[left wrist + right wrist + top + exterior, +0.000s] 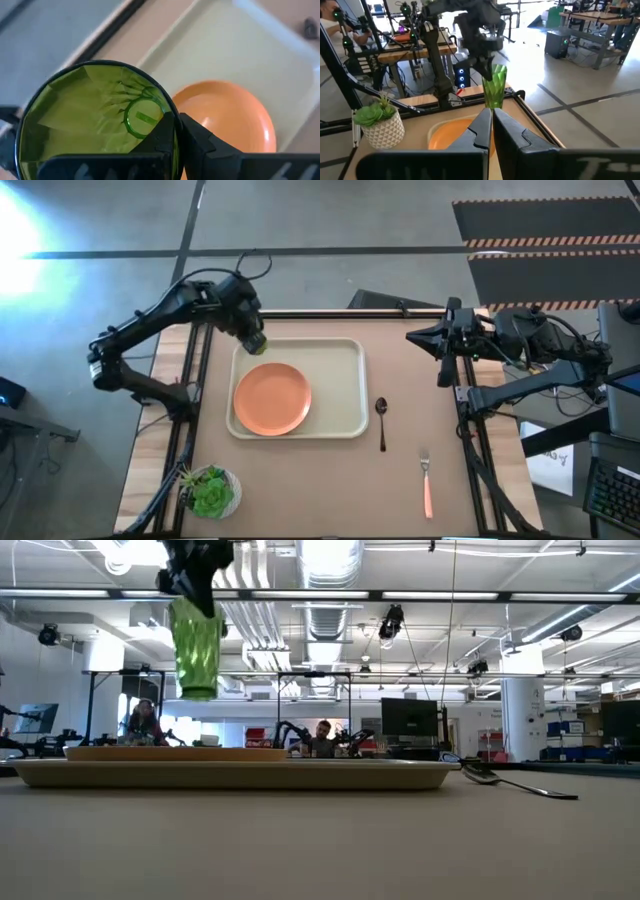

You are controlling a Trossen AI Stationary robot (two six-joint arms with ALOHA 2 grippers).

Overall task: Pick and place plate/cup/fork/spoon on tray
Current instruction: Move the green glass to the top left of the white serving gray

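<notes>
My left gripper [250,335] is shut on the translucent green cup [196,645], which hangs in the air over the far left corner of the cream tray [340,380]. The orange plate [272,398] lies flat on the tray's left half. The dark spoon [381,420] lies on the table just right of the tray. The pink-handled fork [426,485] lies nearer the front right. My right gripper [415,337] is shut and empty at the far right, off the tray. My left gripper holds the cup by its rim [172,107], on the side toward the plate. One finger [162,135] is inside the cup and the other [200,135] outside, the wall between them. The fingers come from above, pointing down. The cup hangs upright, clear of the tray.
A green plant in a white bowl [208,492] stands at the table's front left corner. Bare tray floor [335,370] lies right of the plate. People and desks show in the room beyond the table.
</notes>
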